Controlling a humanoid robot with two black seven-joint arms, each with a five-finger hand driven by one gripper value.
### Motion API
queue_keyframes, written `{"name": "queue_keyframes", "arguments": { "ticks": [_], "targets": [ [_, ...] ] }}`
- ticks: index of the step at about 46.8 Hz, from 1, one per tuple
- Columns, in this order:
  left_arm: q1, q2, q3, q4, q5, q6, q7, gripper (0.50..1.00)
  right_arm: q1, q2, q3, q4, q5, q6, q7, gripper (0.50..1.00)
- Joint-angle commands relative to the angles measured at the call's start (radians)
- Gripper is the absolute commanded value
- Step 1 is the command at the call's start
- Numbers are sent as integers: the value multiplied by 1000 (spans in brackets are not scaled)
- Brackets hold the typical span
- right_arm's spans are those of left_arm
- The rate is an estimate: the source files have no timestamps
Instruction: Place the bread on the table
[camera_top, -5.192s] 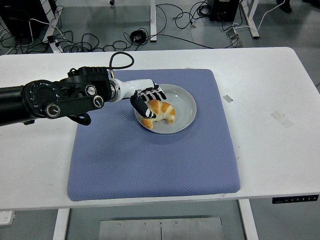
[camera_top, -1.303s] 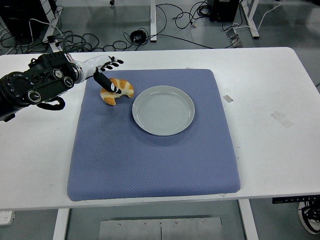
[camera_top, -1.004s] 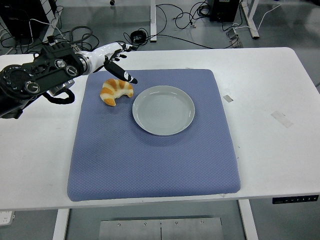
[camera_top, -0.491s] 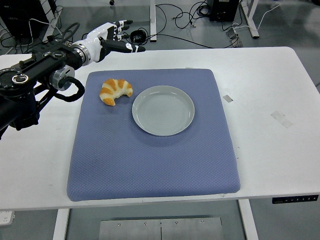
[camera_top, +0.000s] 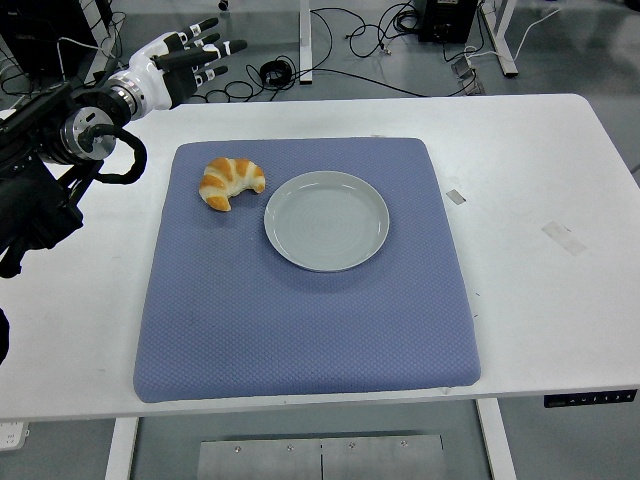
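The square blue-purple cloth mat (camera_top: 300, 300) has a fine dimpled, matt weave. On it, the round pale grey plate (camera_top: 327, 221) looks smooth and faintly glossy, while the golden-brown croissant (camera_top: 230, 182) shows a ridged, flaky crust. The white tabletop (camera_top: 540, 260) is smooth and matt.

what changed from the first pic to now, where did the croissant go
The left hand lifted the croissant off the grey plate, set it on the blue mat just left of the plate, let go, and pulled back up and to the left with fingers spread. The plate, now empty, the mat and the white table stayed where they were.
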Motion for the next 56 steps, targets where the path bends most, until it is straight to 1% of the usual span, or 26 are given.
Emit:
{"name": "queue_keyframes", "arguments": {
  "ticks": [1, 4, 6, 11, 14, 20, 28, 39, 56],
  "targets": [
    [6, -3, -54, 29, -43, -15, 0, 978, 0, 0, 0, 0, 0, 0, 0, 1000],
    [10, -4, -66, 56, -55, -20, -10, 978, 0, 0, 0, 0, 0, 0, 0, 1000],
    [17, -4, -71, 68, -55, -24, -30, 978, 0, 0, 0, 0, 0, 0, 0, 1000],
    [29, -1, -80, 83, -58, -38, -134, 978, 0, 0, -1, 0, 0, 0, 0, 1000],
    [41, -1, -85, 88, -60, -40, -165, 978, 0, 0, 0, 0, 0, 0, 0, 1000],
    [81, -13, -83, 89, -60, -38, -165, 978, 0, 0, -1, 0, 0, 0, 0, 1000],
    [106, -43, -86, 89, -62, -38, -168, 978, 0, 0, 0, 0, 0, 0, 0, 1000],
    [109, -53, -105, 88, -94, -41, -170, 978, 0, 0, 0, 0, 0, 0, 0, 1000],
    [106, -53, -105, 89, -112, -72, -170, 978, 3, 0, 2, 9, 0, 2, 0, 1000]
  ]
}}
